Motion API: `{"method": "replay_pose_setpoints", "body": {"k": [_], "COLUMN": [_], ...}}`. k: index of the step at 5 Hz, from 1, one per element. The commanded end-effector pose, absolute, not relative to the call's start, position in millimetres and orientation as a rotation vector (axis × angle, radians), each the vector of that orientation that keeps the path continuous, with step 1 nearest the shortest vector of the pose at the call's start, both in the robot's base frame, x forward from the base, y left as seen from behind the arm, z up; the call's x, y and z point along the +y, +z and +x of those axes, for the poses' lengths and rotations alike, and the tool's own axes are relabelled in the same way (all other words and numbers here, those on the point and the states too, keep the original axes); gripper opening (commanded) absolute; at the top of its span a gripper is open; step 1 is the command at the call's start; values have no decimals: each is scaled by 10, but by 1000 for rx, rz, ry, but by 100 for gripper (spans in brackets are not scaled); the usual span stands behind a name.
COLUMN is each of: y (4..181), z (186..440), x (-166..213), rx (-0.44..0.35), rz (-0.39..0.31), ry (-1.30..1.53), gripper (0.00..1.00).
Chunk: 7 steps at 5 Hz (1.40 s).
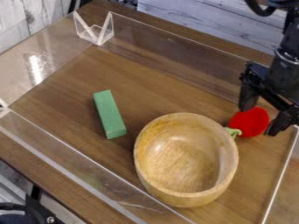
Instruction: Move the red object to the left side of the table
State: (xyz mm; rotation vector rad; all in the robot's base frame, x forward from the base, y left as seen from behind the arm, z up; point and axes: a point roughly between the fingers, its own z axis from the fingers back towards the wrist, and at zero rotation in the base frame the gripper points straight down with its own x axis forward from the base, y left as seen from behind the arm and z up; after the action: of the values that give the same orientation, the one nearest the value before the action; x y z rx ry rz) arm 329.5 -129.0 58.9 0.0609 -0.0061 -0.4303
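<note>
Table contents, left to right.
We list a green block, a wooden bowl, then the red object just beside the bowl's right rim; the tool hangs spread wide over it, gripping nothing.

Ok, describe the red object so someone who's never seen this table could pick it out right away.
Start at the big wooden bowl in the middle of the table. Just off its right rim, under the black gripper with its open jaws, sits the red object. It is small, round and bright red, unlike the long green block left of the bowl.
</note>
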Motion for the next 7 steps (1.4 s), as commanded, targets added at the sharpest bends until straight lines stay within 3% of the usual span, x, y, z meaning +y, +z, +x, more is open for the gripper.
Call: {"method": "replay_pose_setpoints", "body": {"k": [1, 2, 4, 6, 7], "y": [659, 611, 709, 681, 643], "z": [3285, 3251, 3345, 3389, 3461], "x": [-1333, -1365, -1213, -973, -1076], "rx": [-71, -92, -103, -124, -138], "rz": [70, 93, 157, 194, 209], "ry": [-535, -635, -551, -550, -544], "gripper": [100, 100, 100, 100, 100]}}
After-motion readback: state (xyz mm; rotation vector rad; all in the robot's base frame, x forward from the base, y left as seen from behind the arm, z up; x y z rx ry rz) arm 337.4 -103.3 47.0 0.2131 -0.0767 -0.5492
